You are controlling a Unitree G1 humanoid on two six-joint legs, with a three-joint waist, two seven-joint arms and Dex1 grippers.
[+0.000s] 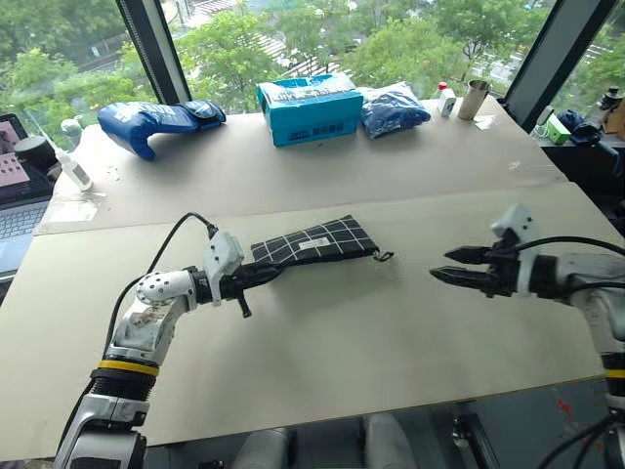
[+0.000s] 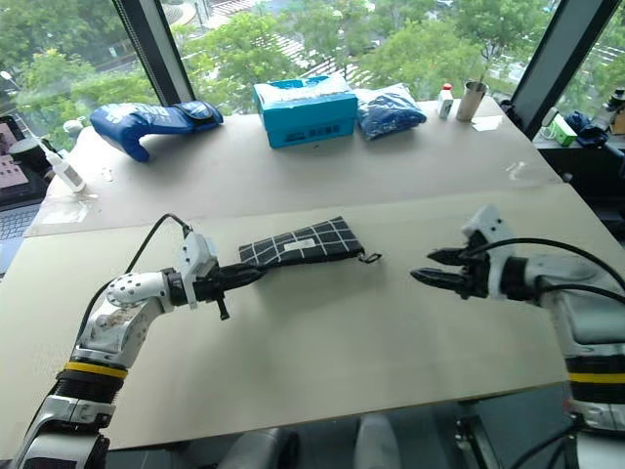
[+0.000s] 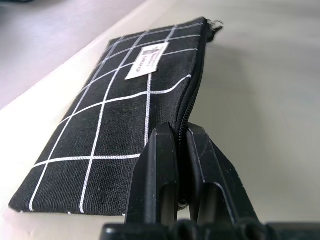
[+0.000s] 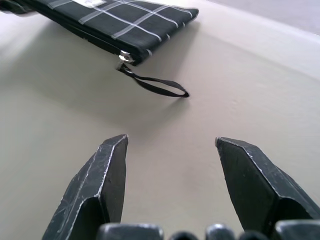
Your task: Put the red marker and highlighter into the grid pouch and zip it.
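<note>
The grid pouch (image 1: 312, 241) is held tilted, its zipper edge raised off the middle of the near table, black with white lines and a white label. Its zipper line (image 3: 192, 95) looks closed. The pull strap (image 4: 160, 87) trails from the pouch's right corner. My left gripper (image 1: 266, 271) is shut on the pouch's left end, and its fingers (image 3: 162, 150) pinch the zipper edge. My right gripper (image 1: 441, 265) hovers open to the right of the pouch, a short way off the strap, with nothing between its fingers (image 4: 112, 165). The red marker and the highlighter are out of view.
Along the far table stand a teal box (image 1: 308, 107), a blue glove (image 1: 156, 122), a blue bag (image 1: 394, 106), a small bottle (image 1: 445, 100) and a metal cup (image 1: 475, 98). A laptop (image 1: 15, 186) and a spray bottle (image 1: 73, 168) sit at the far left.
</note>
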